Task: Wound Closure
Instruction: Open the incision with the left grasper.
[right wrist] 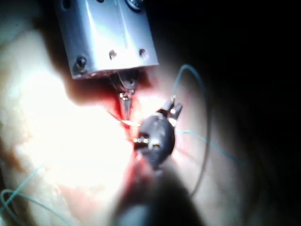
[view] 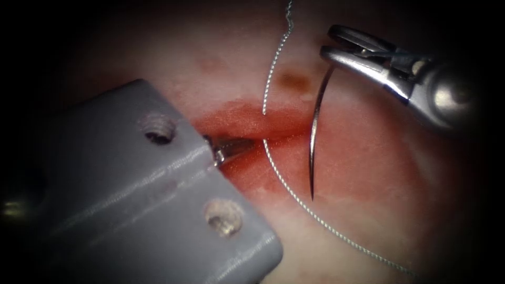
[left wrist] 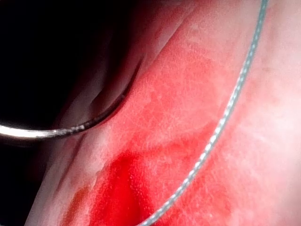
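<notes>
The right tool (view: 327,43) comes in from the upper right, its jaws shut on the curved needle (view: 314,131) near its tail end. The needle hangs down across the right end of the cut (view: 247,126), and its tip lies free over the red-stained tissue (view: 368,158), not in it. The thread (view: 273,63) runs down from above, dips under the tissue at the cut, then trails off to the lower right. The left tool (view: 247,143) has its jaws shut at the cut's left part, with nothing seen in them. In the left wrist view the needle (left wrist: 47,132) and thread (left wrist: 225,113) lie close over the tissue.
Red fluid (view: 242,113) pools along the cut and stains the tissue around it. A brown spot (view: 293,80) marks the tissue above the cut. In the right wrist view, loose thread (right wrist: 188,70) loops beside the right tool (right wrist: 157,136), and more thread (right wrist: 19,197) lies on the pale tissue.
</notes>
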`<state>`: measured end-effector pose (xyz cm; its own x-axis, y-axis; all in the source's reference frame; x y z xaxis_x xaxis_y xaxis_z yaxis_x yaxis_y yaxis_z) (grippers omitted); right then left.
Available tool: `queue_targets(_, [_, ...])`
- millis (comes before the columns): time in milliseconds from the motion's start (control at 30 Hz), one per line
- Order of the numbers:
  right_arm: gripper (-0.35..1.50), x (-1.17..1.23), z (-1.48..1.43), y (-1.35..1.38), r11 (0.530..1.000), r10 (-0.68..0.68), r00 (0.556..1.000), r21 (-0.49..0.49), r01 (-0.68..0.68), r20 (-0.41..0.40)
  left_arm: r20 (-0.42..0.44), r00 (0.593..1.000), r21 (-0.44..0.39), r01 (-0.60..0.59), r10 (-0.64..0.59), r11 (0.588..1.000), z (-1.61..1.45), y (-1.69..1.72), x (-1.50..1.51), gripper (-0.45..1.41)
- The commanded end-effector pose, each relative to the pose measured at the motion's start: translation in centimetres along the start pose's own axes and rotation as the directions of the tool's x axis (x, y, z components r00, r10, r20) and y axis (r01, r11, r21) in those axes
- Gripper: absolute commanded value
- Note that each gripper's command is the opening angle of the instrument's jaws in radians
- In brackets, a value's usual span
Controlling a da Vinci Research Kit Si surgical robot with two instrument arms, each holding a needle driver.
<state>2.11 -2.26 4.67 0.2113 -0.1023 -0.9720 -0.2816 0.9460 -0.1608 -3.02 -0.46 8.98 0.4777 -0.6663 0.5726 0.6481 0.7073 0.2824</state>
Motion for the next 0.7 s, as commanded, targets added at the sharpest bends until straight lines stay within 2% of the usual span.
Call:
queue_targets(33, [-0.35,0.07,0.14,0.06,1.0,-0.014,1.0,-0.003,0.014,-0.007,-0.002,1.0,-0.018,-0.011,0.011,1.0,0.05,0.05,-0.09,-0.45])
queue_targets(133, [-0.35,0.09,0.14,0.07,1.0,-0.018,1.0,-0.003,0.018,-0.005,-0.016,0.999,-0.051,-0.032,0.032,0.998,0.08,0.06,-0.04,-0.45])
queue_targets(467, [-0.35,0.16,0.14,0.09,1.0,-0.014,1.0,-0.019,0.014,0.019,-0.099,0.993,-0.081,-0.074,0.066,0.994,0.14,0.0,0.07,-0.45])
queue_targets(567, [-0.35,0.17,0.14,0.08,1.0,-0.012,1.0,-0.019,0.013,0.02,-0.124,0.989,-0.001,-0.079,0.078,0.997,0.16,-0.02,0.11,-0.45])
queue_targets(633, [-0.35,0.17,0.14,0.08,1.0,-0.013,1.0,-0.019,0.013,0.02,-0.139,0.987,0.102,-0.066,0.08,0.993,0.17,-0.04,0.11,-0.45])
queue_targets(700, [-0.35,0.17,0.15,0.08,1.0,-0.013,1.0,-0.02,0.013,0.02,-0.148,0.985,0.168,-0.065,0.09,0.984,0.18,-0.07,0.1,-0.45])
